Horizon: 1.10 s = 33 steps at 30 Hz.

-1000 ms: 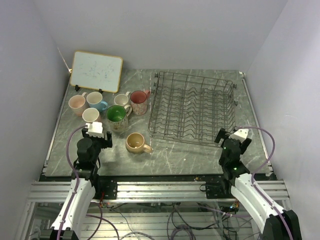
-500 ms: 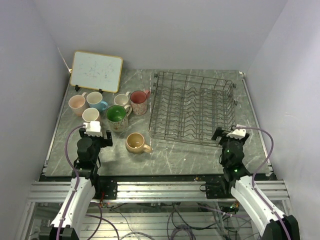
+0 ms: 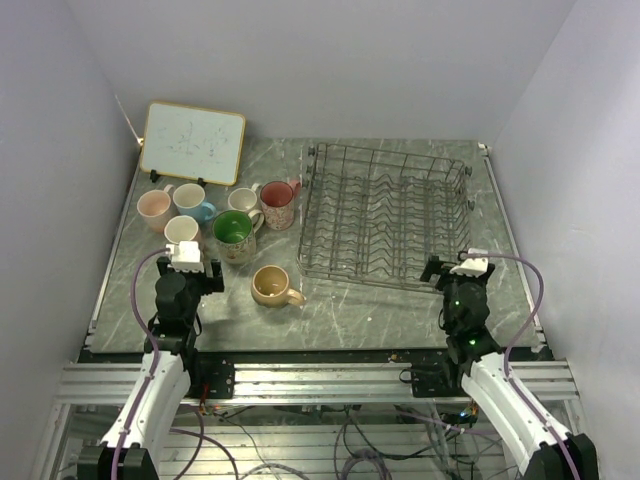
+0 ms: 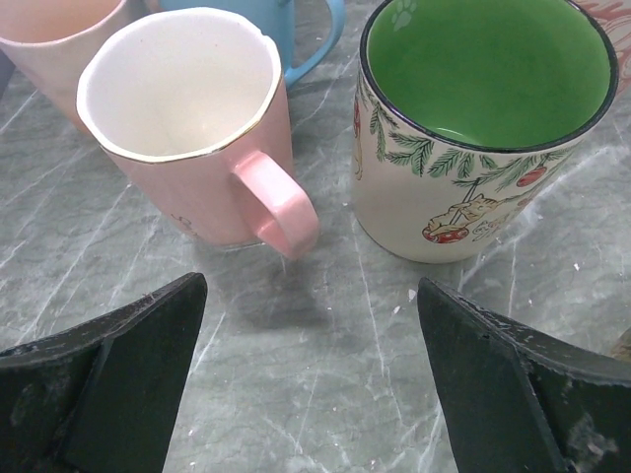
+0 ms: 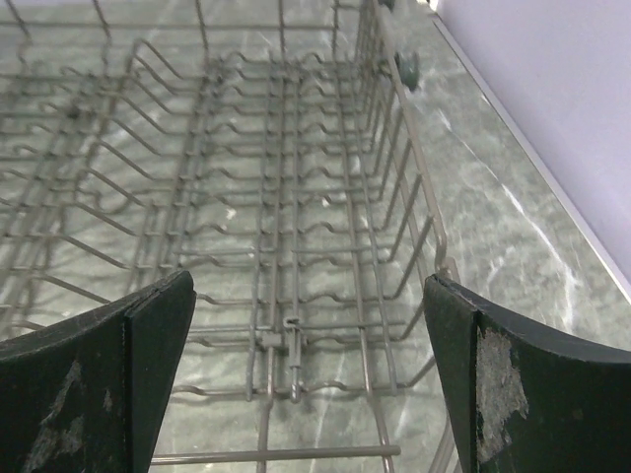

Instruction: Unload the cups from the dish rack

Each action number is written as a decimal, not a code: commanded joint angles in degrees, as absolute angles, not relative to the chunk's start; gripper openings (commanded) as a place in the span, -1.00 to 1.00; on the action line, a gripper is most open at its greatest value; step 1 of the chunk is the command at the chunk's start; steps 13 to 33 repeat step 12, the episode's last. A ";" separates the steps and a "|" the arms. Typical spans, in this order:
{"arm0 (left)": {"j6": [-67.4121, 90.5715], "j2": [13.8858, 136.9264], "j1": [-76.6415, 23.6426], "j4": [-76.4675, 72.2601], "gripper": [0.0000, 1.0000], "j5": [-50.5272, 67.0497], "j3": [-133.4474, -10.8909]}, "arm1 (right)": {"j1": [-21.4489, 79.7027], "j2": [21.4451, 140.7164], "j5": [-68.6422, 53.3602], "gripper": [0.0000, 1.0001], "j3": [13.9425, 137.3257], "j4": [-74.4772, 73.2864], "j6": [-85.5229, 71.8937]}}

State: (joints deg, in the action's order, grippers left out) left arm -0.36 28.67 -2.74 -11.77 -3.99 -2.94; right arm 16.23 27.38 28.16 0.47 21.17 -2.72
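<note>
The dark wire dish rack stands at the right middle and holds no cups. Seven cups stand on the table left of it: pale pink, light blue, cream-white, dark pink-red, a second pale pink, beige with green inside, and tan nearest the front. My left gripper is open and empty, just in front of the pale pink cup and the green-inside cup. My right gripper is open and empty at the rack's near right corner.
A framed whiteboard leans at the back left. Grey walls close in the table on the left, back and right. The table's right edge strip runs beside the rack.
My right gripper has swung left and turned to face the rack's near right corner. My left gripper has barely moved. The cups have not moved.
</note>
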 commanded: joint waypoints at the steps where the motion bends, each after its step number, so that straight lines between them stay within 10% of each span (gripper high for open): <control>1: 0.44 28.51 -2.25 -14.93 0.98 -5.08 -3.68 | 16.35 24.89 22.38 1.00 -4.75 21.97 0.15; 33: 0.44 28.41 -2.27 -14.94 0.98 -5.04 -3.66 | 16.07 26.57 22.12 1.00 -4.45 22.87 0.08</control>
